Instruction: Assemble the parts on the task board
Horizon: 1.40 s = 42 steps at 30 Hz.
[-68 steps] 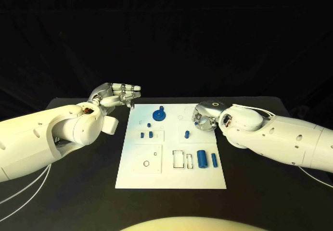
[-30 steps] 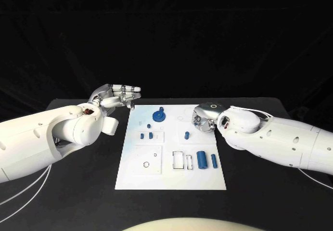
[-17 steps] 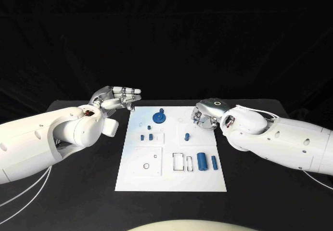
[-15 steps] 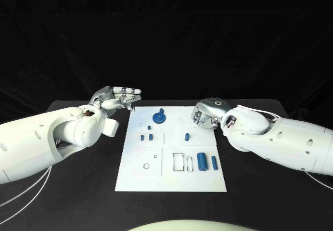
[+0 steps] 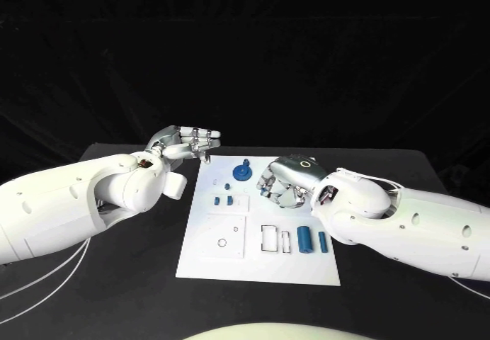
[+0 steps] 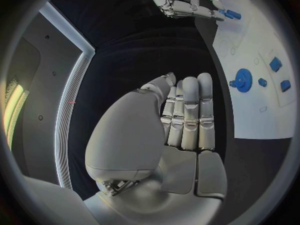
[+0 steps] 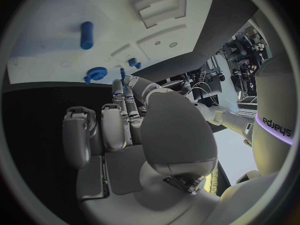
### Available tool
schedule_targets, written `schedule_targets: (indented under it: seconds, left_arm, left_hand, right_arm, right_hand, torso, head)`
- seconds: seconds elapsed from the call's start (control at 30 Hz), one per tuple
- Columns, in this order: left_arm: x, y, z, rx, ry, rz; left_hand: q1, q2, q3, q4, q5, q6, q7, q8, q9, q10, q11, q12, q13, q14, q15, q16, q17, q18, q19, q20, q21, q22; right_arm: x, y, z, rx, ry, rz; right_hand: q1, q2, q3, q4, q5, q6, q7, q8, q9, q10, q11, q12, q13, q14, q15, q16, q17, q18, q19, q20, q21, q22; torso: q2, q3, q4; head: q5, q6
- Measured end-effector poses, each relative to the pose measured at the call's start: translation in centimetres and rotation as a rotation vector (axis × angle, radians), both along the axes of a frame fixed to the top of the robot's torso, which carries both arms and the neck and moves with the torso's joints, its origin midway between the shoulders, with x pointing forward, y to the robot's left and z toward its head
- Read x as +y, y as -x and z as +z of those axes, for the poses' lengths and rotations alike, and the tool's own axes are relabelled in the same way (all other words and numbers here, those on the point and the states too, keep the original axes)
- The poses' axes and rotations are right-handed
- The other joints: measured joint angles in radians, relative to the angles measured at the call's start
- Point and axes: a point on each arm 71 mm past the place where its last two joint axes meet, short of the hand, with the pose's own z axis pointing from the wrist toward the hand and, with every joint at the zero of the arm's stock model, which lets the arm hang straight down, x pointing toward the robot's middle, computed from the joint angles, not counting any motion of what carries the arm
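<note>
Several small blue parts (image 5: 305,239) lie on the white task board (image 5: 214,262) mid-table; they look rigid, light and smooth, best pinched across their sides, the right hand (image 5: 284,185) apparently pinching one, the left hand (image 5: 190,144) empty, fingers loosely together.

White arms (image 5: 71,205), silver hands (image 5: 190,144)

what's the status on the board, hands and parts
Left hand empty, off board's far corner. Right hand over task board, grip unclear. Blue gear untouched. Nothing blocking.

parts (image 5: 305,239) lie on the task board (image 5: 209,265), mid-table (image 5: 112,283).
</note>
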Motion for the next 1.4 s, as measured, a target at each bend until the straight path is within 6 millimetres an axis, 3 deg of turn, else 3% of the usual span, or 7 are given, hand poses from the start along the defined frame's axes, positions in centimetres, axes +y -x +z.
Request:
schedule_targets:
  seconds: [0.23,0.43,0.83,1.4]
  left_arm:
    - [-0.6,0.1,0.0,0.004,0.009,-0.013]
    - [-0.9,0.2,0.0,0.007,0.015,-0.018]
    - [-1.3,0.3,0.0,0.011,0.023,-0.026]
    - [-1.3,0.3,0.0,0.016,0.025,-0.027]
  left_hand:
    - [0.000,0.000,0.000,0.000,0.000,-0.001,0.001,0.000,0.000,-0.001,0.001,0.000,0.000,0.000,0.000,-0.001,0.000,0.000,0.000,0.000,0.000,0.000]
    - [0.000,0.000,0.000,0.000,0.000,-0.001,0.001,0.000,0.000,-0.001,0.001,0.000,0.000,0.000,0.000,-0.004,0.000,0.000,0.000,0.000,0.000,-0.001]
    - [0.000,0.000,0.000,0.000,0.000,-0.001,0.001,0.000,0.000,-0.001,0.001,0.000,0.001,0.000,0.000,-0.004,-0.001,0.000,0.000,0.000,0.000,-0.001]
    - [0.000,0.000,0.000,0.000,0.000,-0.001,0.001,0.000,0.000,-0.001,0.001,0.004,0.001,0.000,0.000,-0.004,-0.001,0.000,0.000,0.000,0.000,-0.002]
  right_arm:
    - [3.0,1.7,-1.8,0.050,-0.025,0.069]
    - [4.6,2.7,-3.7,0.094,-0.030,0.101]
    - [5.6,2.7,-6.5,0.139,-0.013,0.101]
    - [5.7,2.5,-7.0,0.148,0.008,0.102]
  right_hand:
    - [0.000,0.000,0.000,0.000,-0.002,0.000,0.000,-0.002,0.001,0.001,0.001,-0.002,0.000,0.000,0.000,0.000,0.000,0.000,0.000,0.000,0.005,0.000]
    - [0.000,0.000,0.002,-0.002,-0.002,0.000,0.000,-0.003,0.001,0.001,0.001,-0.002,0.001,0.000,0.000,0.000,-0.002,0.000,0.000,0.000,0.007,0.001]
    - [0.000,0.000,0.004,-0.004,0.003,0.000,0.000,-0.004,0.001,0.002,0.001,-0.003,0.001,0.000,0.000,-0.001,-0.003,0.001,0.000,0.000,0.007,0.001]
    - [-0.009,0.000,0.004,-0.004,0.003,-0.003,-0.001,-0.001,0.001,0.005,0.001,-0.006,0.002,0.000,0.000,-0.001,-0.002,0.002,0.000,0.000,0.011,0.000]
  torso:
    - [0.000,-0.0020,0.0020]
    - [0.001,-0.0025,0.0015]
    - [0.001,-0.0018,0.0002]
    - [0.000,-0.0011,-0.0009]
  head:
    - [0.042,-0.017]
    - [0.068,-0.026]
    - [0.090,-0.038]
    - [0.103,-0.050]
